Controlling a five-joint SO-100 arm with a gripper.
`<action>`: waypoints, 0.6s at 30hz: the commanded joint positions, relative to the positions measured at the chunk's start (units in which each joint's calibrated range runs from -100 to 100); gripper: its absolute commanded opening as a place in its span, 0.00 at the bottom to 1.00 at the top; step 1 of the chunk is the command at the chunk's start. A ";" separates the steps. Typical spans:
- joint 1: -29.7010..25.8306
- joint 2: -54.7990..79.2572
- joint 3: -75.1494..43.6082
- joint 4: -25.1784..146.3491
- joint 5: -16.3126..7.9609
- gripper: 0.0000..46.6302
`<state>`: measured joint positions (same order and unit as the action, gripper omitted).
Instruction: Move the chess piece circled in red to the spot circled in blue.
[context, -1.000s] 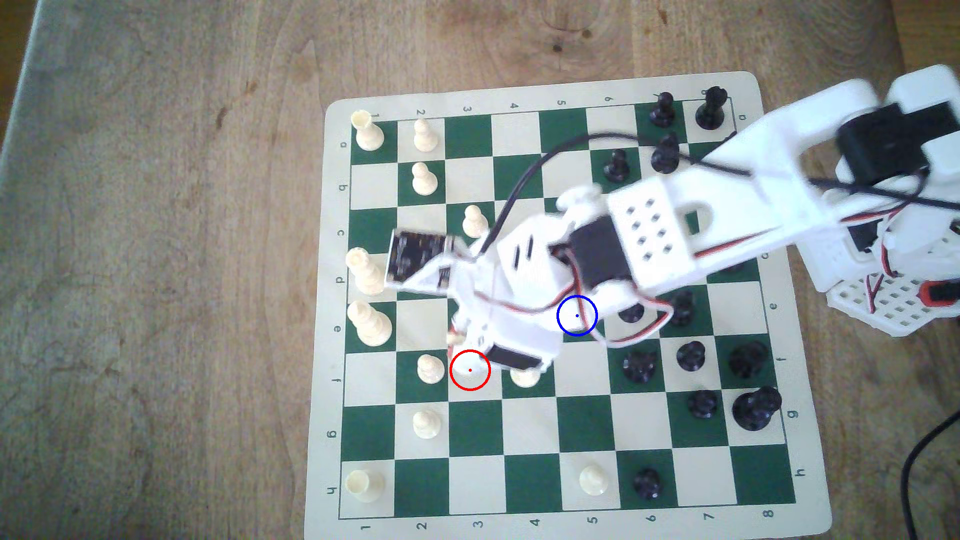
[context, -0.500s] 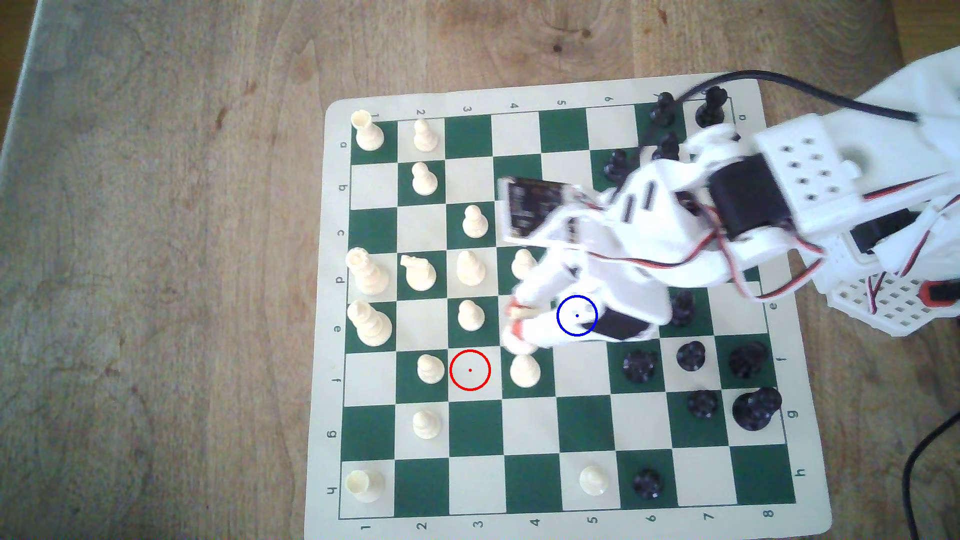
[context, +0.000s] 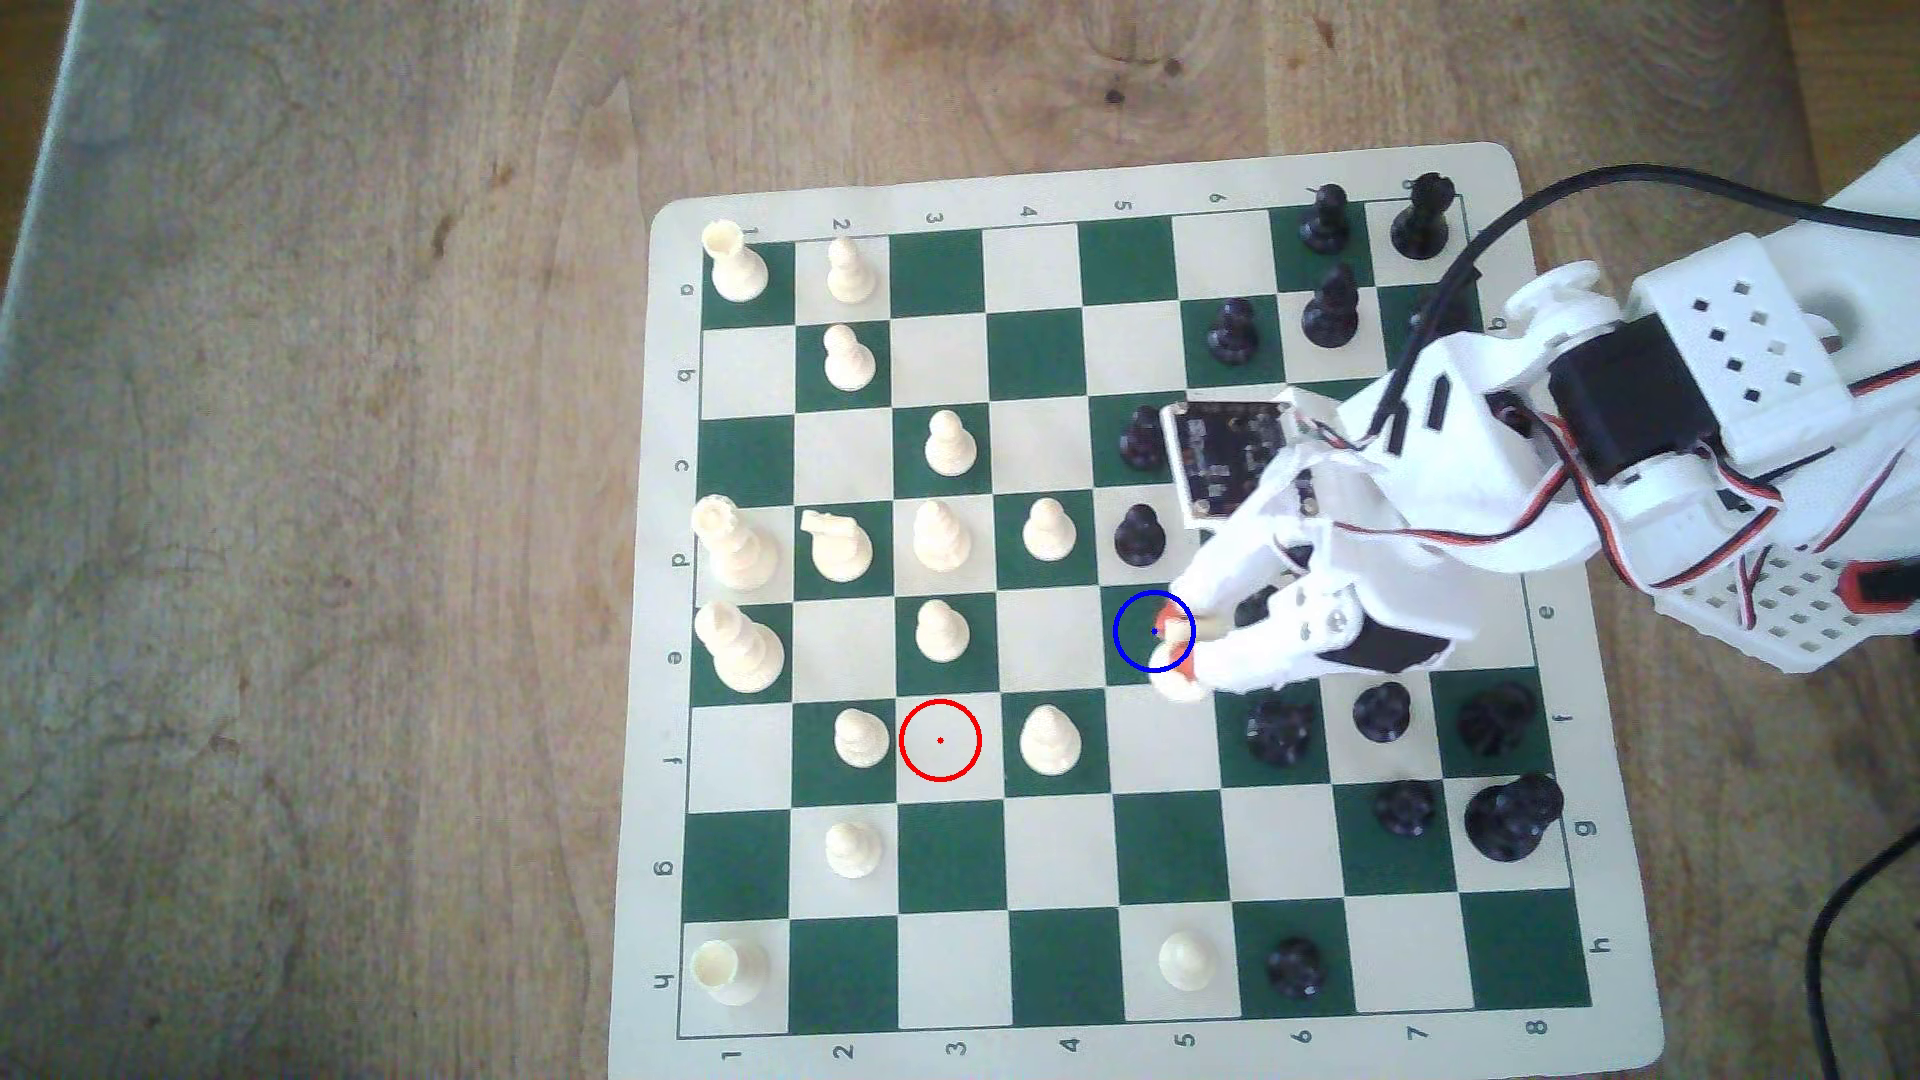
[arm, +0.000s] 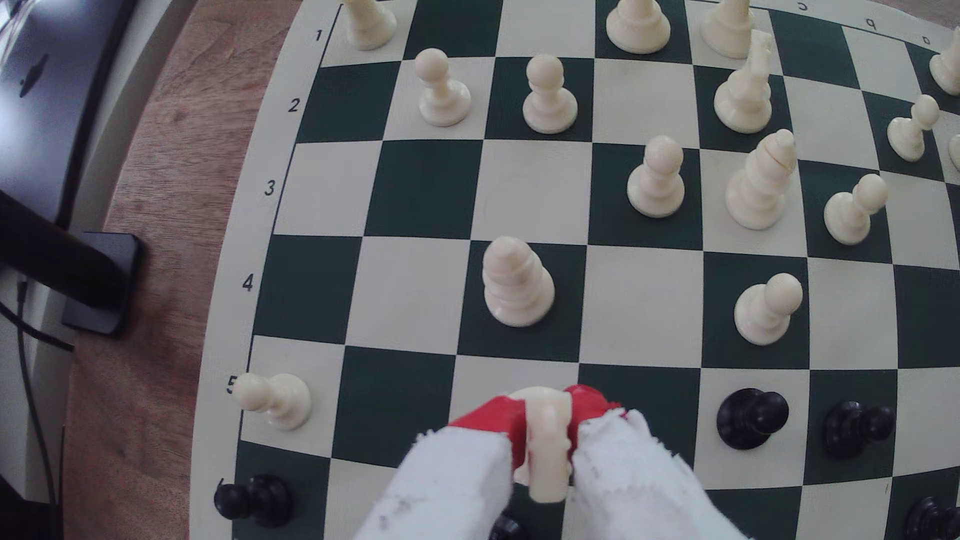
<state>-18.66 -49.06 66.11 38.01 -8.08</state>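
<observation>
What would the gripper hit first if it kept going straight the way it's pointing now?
Probably the cream bishop on the next green square ahead of the gripper, which is holding the cream piece; height is unclear, so it might pass over.

Chessboard (context: 1039, 177), cream pawns (context: 948, 444), black pieces (context: 1512, 815)

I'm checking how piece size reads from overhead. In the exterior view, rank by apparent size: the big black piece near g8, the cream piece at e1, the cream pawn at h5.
1-2. Black piece near g8 and cream piece at e1: too alike to rank.
3. Cream pawn at h5.
</observation>
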 joint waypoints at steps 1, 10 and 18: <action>1.49 -2.81 0.35 -2.63 0.54 0.01; 2.74 1.43 3.25 -7.87 1.66 0.01; 3.68 6.70 3.25 -9.26 2.93 0.01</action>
<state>-15.78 -43.11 70.27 29.88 -5.59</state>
